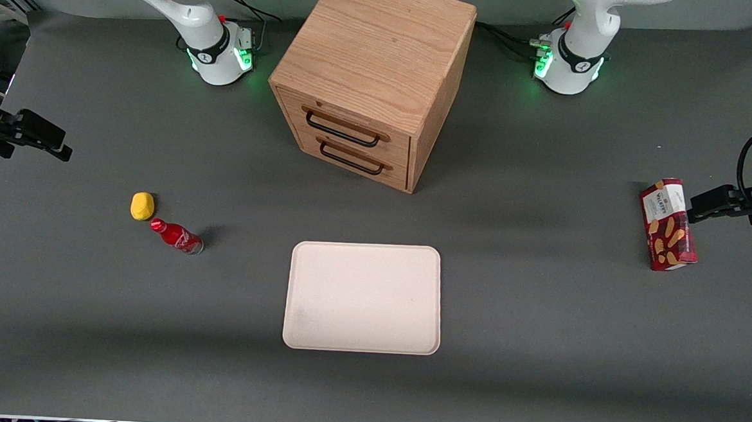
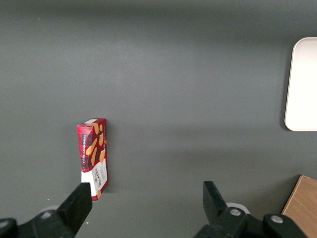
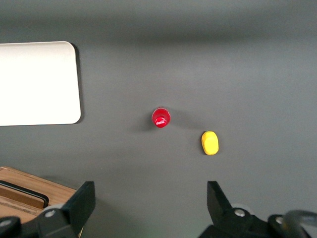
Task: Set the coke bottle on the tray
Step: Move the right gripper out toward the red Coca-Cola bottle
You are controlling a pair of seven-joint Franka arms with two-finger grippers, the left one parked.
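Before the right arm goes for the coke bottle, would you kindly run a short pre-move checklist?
1. Bottle standing upright on the table: ok.
2. Gripper open, high above the table, holding nothing: ok.
3. Clear of the bottle: yellow lump lies close beside it, not touching: ok, but tight.
4. Tray bare, ready to receive: ok.
5. Path from bottle to tray free of obstacles: ok.

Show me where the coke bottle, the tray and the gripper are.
coke bottle (image 1: pixel 177 236), front view, on its red body.
tray (image 1: pixel 363 297), front view, on its bare floor.
gripper (image 3: pixel 150 203), right wrist view, midway between its open fingertips, high above the table.
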